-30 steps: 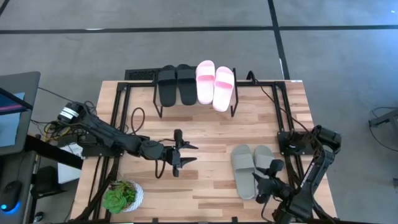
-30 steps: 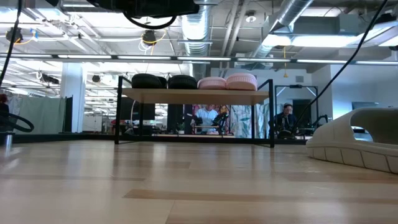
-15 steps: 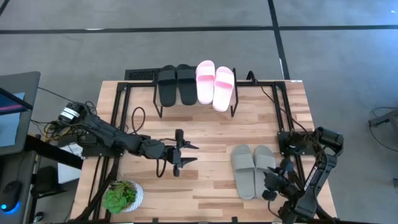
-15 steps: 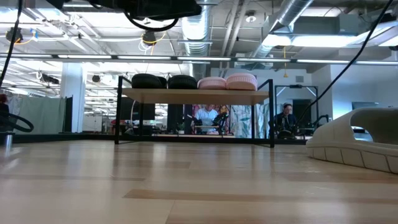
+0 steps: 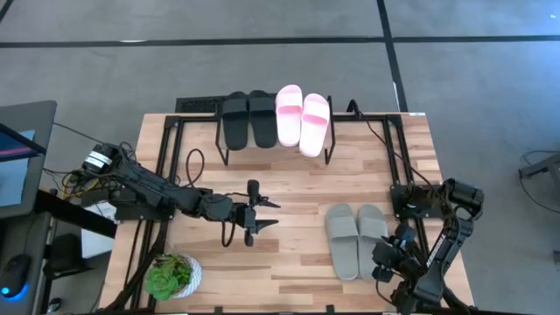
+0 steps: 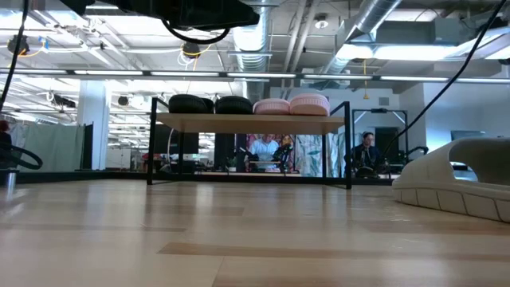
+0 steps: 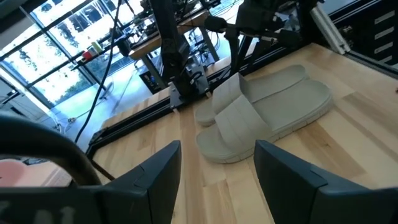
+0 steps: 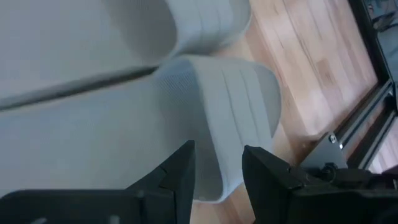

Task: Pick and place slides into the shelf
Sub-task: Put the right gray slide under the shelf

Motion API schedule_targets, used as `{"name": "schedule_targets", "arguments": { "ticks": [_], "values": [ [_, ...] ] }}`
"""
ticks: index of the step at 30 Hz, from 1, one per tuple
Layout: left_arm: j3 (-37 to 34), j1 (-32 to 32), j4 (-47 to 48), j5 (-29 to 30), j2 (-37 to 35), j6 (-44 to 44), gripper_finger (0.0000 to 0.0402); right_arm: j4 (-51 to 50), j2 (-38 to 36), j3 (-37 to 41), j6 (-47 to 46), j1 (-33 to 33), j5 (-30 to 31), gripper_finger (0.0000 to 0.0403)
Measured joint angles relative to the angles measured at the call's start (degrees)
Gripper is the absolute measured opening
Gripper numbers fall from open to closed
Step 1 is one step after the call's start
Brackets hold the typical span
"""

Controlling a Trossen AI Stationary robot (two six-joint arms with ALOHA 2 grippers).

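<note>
No writing or brand can be read on any of the things. In front of the shelf (image 5: 276, 140) and nearer the front edge, the left gripper (image 5: 259, 218) hovers over the bare table (image 5: 297, 184) with its fingers spread and nothing between them. On the shelf stand the black slides (image 5: 248, 118) and, to their right, the pink slides (image 5: 303, 118). In front of the shelf and to its right, the grey-green slides (image 5: 355, 236) lie on the table. The right gripper (image 8: 214, 177) is just beside them, its fingers partly spread at one slide's edge, gripping nothing.
</note>
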State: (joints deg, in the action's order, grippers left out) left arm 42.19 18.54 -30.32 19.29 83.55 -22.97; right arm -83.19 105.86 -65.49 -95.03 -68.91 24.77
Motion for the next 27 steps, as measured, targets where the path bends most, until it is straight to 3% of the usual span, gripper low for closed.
{"name": "schedule_targets", "arguments": {
  "ticks": [19,22,25,27],
  "values": [
    [0.02,-0.01,2.54,-0.02,0.0,1.55,0.0192,3.4,0.33,5.71,3.59,4.9,-0.82,0.0115],
    [0.02,-0.01,3.51,0.0,0.0,2.07,0.0192,2.98,0.33,6.51,4.69,5.73,-1.47,0.0085],
    [0.02,-0.01,4.46,0.0,0.0,2.58,0.0192,2.87,0.33,6.84,5.67,6.28,-1.54,0.0023],
    [0.02,-0.01,4.89,0.0,0.0,2.61,0.0192,2.55,0.33,6.84,5.37,6.41,-1.13,0.0013]
  ]
}}
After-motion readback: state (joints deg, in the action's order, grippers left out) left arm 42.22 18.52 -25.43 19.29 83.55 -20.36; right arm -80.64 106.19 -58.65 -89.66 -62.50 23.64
